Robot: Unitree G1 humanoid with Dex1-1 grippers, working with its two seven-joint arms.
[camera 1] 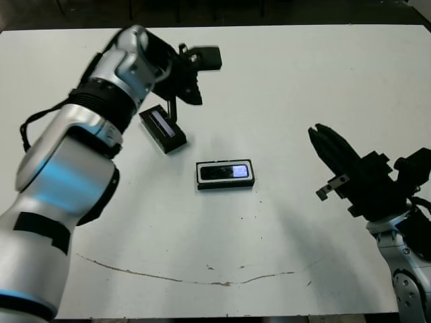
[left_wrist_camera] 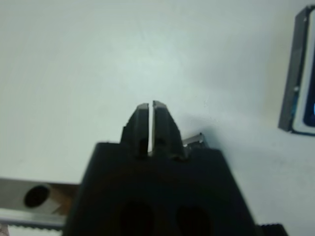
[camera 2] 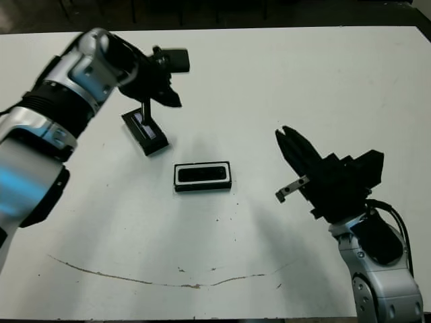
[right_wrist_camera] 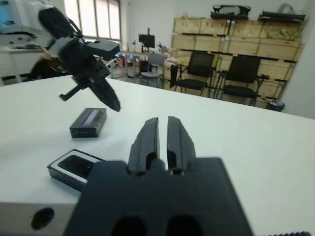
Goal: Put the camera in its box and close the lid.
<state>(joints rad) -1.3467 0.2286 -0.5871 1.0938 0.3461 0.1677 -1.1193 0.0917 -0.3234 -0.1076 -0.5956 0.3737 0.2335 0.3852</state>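
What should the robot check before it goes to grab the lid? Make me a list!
1. Slim black camera lies inside the shallow black-walled box with white lining: ok.
2. Black lid block with the pale stripe lies flat on the white table, apart from the box: ok.
3. Left gripper is over the lid: not ok, its fingers are beside it. Whether it touches the lid: it does not.
4. Left gripper open enough to take the lid: not ok, its fingers are shut with nothing between them.
5. Right gripper clear of the box: ok, it is off to the side, shut and empty.
6. Lid on the box: not ok, not yet done.
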